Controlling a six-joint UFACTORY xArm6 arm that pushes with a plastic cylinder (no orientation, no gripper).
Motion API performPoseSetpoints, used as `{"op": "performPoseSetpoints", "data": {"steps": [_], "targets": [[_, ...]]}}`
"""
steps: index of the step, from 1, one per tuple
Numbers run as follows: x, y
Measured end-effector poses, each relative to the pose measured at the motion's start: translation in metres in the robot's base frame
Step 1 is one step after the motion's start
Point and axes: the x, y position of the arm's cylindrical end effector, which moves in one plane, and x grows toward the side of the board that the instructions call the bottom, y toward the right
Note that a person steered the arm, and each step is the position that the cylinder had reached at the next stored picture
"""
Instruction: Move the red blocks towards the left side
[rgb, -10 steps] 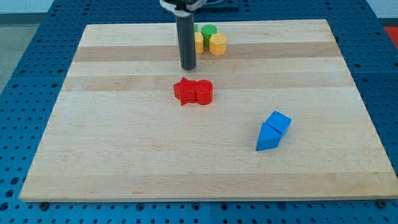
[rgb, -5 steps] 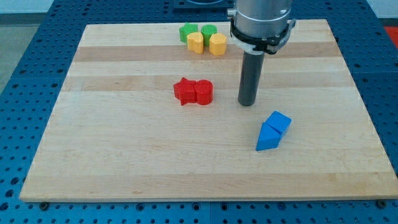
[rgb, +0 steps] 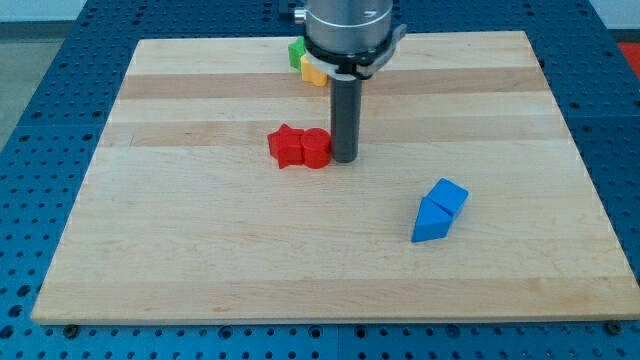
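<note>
Tip (rgb: 345, 158) down on the wooden bench (rgb: 200, 250), touching the right side of the red cylinder block (rgb: 316, 150), itself pressed against the red star-shaped block (rgb: 286, 147) on its left, both near the middle of the bench. No fingers on this rod, so nothing to tell of open or closed. Two blue blocks (rgb: 438, 211) touching each other near right; green block (rgb: 296, 52) and yellow block (rgb: 313, 72) far behind, mostly hidden by the arm.

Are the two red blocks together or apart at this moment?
Together: the two red blocks sit side by side, touching, with no gap visible. My tip is against their right side.
</note>
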Motion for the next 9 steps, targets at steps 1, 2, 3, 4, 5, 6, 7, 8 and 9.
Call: {"op": "performPoseSetpoints", "data": {"steps": [1,2,3,4,5,6,7,8,9], "targets": [[0.000,-0.016],[0.000,-0.032],[0.000,-0.048],[0.000,-0.066],[0.000,-0.085],[0.000,-0.106],[0.000,-0.126],[0.000,-0.145],[0.003,-0.158]]}}
